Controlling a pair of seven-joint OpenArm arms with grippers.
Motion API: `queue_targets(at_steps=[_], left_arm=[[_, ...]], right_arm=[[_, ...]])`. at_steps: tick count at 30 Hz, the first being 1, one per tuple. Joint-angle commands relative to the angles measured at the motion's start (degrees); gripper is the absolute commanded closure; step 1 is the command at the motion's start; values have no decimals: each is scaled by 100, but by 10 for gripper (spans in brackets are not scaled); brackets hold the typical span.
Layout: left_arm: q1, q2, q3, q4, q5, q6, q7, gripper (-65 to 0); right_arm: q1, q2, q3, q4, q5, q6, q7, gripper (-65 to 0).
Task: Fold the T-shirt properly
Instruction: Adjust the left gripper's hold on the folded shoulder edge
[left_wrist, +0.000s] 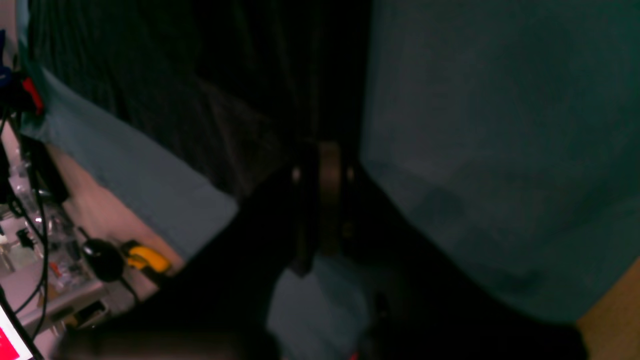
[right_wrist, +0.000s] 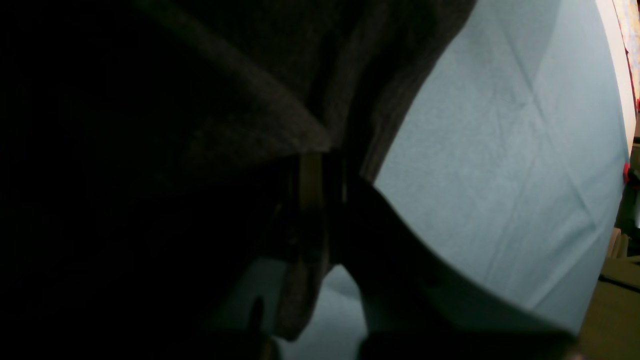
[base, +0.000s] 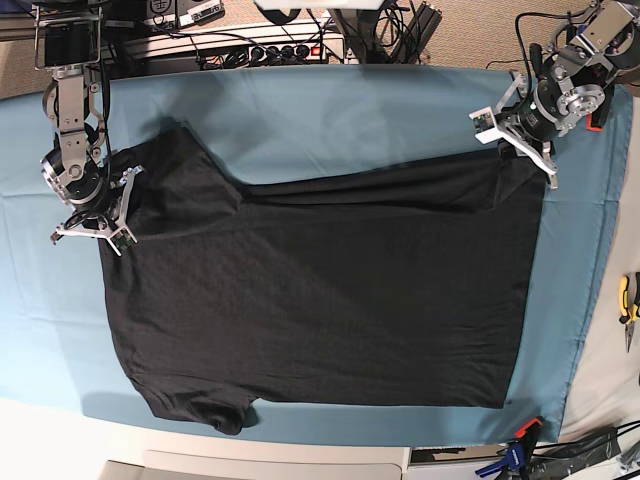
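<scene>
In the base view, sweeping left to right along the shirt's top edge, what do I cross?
Bare table cloth → right gripper, shut on the T-shirt's corner → T-shirt → left gripper, shut on the opposite corner → table cloth strip → yellow-handled pliers at the far edge.

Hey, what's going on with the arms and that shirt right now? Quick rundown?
Left gripper and right gripper shut on the T-shirt edges. Shirt spread on teal cloth. Nothing in the way.

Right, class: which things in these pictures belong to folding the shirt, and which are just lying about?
Belongs to the job:
T-shirt
left gripper, shut on the T-shirt
right gripper, shut on the T-shirt
table cloth

Lying about:
yellow-handled pliers
blue clamp
cables
</scene>
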Motion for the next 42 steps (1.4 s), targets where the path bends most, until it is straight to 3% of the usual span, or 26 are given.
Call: queue_targets(at_steps=[1,8,13,26,42], left_arm=[[-31,-107,-42,87,42,68,15,0],[-31,-111,-42,87,-63,68,83,0],[-33,-109,-42,87,-63,267,107,0],[-400,-109,-42,87,-595,81,210,0],[-396,-111,-39,87,-603,79,275,0]], right_arm=[[94,127,66,81,2,-74,48,0],[94,127,66,81,2,-74,37,0],[94,127,66,81,2,-74,37,0],[94,127,66,81,2,-72,11,0],[94,127,66,81,4,-74,0,0]])
